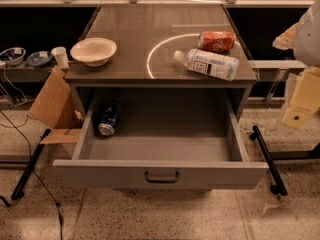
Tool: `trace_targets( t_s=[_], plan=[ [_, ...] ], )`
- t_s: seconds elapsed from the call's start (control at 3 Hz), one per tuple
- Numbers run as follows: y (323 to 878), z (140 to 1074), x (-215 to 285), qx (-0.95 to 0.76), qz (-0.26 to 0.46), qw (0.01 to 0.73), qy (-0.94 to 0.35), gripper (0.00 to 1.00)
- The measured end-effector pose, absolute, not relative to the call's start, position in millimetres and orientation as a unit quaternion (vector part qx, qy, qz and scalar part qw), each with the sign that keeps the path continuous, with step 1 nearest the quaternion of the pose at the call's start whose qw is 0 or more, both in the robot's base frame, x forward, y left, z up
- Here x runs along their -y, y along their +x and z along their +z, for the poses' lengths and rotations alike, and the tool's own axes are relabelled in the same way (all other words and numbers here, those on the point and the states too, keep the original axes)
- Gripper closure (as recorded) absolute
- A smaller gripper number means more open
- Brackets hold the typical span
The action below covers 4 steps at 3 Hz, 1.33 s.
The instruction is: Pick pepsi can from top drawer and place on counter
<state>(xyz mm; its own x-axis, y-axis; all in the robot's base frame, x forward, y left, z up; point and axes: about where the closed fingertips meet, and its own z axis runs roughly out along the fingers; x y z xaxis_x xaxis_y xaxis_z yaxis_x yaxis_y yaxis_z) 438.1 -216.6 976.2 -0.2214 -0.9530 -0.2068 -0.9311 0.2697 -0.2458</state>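
Observation:
The pepsi can [108, 119] lies on its side in the left rear part of the open top drawer [100, 173], silver top toward the front. The drawer is pulled far out, and its dark bar handle [161, 176] shows on the front panel. The counter [130, 29] is the glossy grey-brown cabinet top with a thin white curved line. My gripper [299, 109] is cream-coloured and hangs at the right edge of the view. It is to the right of the drawer, apart from it and far from the can. It holds nothing that I can see.
On the counter lie a red-orange can [216, 40] and a clear plastic bottle [206, 64] at the right. A cream bowl [93, 50] stands at the left. Cardboard [52, 104] leans against the cabinet's left side. Black floor rails [267, 154] and cables flank the drawer.

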Motion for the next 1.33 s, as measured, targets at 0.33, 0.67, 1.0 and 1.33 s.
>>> trace_targets(
  t_s=[0.33, 0.67, 1.0, 1.33],
  plan=[
    [438, 976, 217, -0.781, -0.034, 0.159, -0.603, 0.00],
    [448, 975, 203, -0.785, -0.020, 0.161, -0.597, 0.00],
    [470, 963, 175, -0.804, 0.033, 0.163, -0.571, 0.00],
    [483, 957, 158, -0.828, 0.080, 0.164, -0.530, 0.00]
  ],
)
